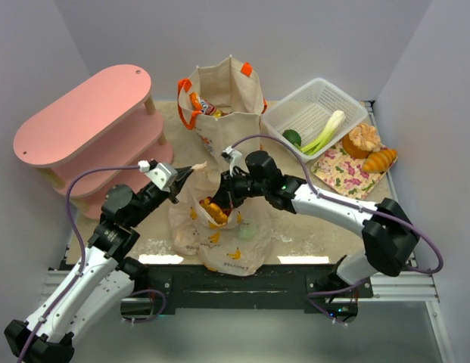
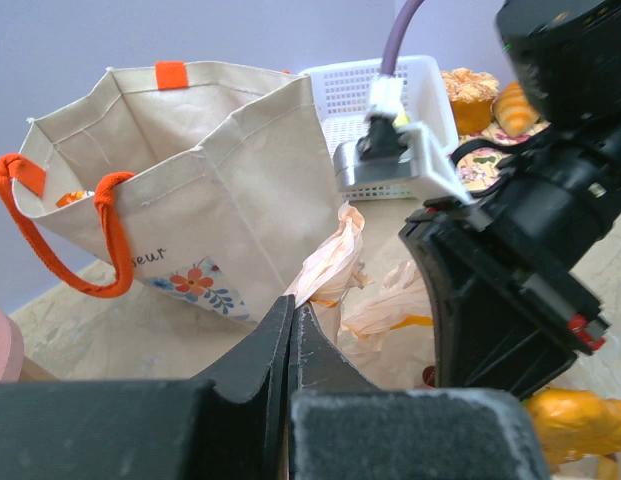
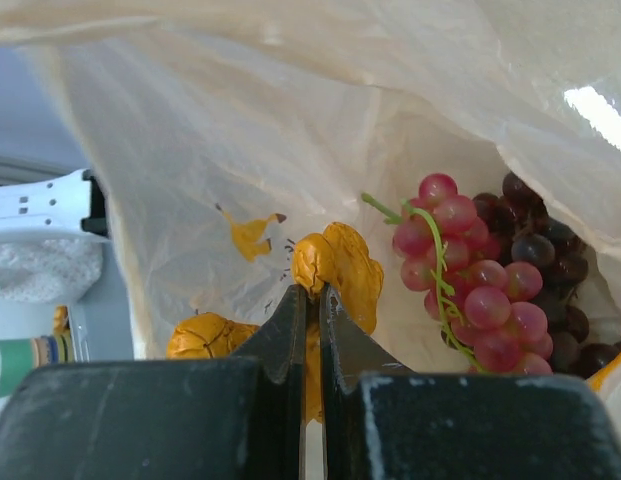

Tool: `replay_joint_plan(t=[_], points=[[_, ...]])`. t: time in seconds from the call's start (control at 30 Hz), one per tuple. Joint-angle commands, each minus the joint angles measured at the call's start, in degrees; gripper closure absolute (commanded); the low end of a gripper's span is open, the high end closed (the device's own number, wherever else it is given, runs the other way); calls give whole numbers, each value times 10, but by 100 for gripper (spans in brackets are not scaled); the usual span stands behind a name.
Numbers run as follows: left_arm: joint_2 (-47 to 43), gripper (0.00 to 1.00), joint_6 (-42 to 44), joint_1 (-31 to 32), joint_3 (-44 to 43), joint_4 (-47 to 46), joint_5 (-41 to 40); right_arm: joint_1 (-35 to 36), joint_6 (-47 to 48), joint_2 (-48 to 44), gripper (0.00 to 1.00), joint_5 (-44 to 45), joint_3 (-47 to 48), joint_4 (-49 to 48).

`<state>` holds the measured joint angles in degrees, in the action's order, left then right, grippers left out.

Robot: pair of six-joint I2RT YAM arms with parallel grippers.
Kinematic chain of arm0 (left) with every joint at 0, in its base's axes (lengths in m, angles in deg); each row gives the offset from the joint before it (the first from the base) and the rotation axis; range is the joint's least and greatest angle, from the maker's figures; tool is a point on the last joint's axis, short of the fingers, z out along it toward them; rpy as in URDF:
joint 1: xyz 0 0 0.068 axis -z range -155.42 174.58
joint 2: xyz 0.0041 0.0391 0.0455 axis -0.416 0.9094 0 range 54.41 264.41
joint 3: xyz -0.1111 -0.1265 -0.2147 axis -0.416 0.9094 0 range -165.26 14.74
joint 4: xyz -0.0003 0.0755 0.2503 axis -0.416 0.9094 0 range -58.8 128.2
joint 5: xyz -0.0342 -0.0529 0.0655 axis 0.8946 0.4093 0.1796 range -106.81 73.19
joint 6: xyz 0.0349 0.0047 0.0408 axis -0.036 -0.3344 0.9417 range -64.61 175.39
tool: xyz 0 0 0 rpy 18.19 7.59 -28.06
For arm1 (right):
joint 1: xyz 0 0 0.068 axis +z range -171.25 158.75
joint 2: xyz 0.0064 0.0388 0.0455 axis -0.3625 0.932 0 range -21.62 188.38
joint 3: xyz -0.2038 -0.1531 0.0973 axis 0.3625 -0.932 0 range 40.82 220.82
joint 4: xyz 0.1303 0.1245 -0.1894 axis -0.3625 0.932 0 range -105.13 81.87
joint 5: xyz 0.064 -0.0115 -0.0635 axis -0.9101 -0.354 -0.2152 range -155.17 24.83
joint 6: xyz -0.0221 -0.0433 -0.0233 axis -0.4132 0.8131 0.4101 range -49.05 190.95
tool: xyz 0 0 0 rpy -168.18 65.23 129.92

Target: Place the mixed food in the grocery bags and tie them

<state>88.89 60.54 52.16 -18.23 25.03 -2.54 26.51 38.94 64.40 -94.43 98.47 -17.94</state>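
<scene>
The whitish plastic bag point(image 1: 219, 234) lies open at the table's middle front. My left gripper point(image 1: 191, 171) is shut on the bag's upper edge point(image 2: 330, 262) and holds it up. My right gripper point(image 1: 217, 203) reaches into the bag's mouth and is shut on a small golden-orange piece point(image 3: 342, 268). Inside the bag lie dark and red grapes point(image 3: 480, 285). The beige canvas tote point(image 1: 223, 102) with orange handles stands behind, a snack packet point(image 1: 198, 103) showing in it. The tote also shows in the left wrist view point(image 2: 190, 170).
A pink three-tier shelf point(image 1: 83, 121) stands at the left. A white slatted basket point(image 1: 306, 106) at the back right holds a leek point(image 1: 325, 130) and a green round vegetable point(image 1: 292, 138). Golden bread point(image 1: 380, 159) lies on a floral mat point(image 1: 342, 174).
</scene>
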Motion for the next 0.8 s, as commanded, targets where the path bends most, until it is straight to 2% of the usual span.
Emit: replay_joint_plan(t=[0.0,0.1,0.23,0.27,0.37,0.5,0.63,0.77], points=[[-11,100,-1,4,-7,-24,27,1,-42,34,100,120,34,57],[-16,100,0,3,-5,-24,27,3,-73,29,99,170,40,72],[-20,100,0,4,-5,-24,27,8,-75,-4,70,248,39,94],[-20,100,0,4,-5,-24,29,9,-65,-10,61,253,42,101],[-16,100,-1,4,-7,-24,31,11,-39,-30,43,250,57,130],[-16,100,-1,4,-6,-24,32,11,-24,-63,33,246,63,144],[-13,100,-2,3,-7,-25,32,10,1,-92,29,269,88,176],[-13,100,-2,4,-6,-26,35,11,45,-75,28,359,130,237]])
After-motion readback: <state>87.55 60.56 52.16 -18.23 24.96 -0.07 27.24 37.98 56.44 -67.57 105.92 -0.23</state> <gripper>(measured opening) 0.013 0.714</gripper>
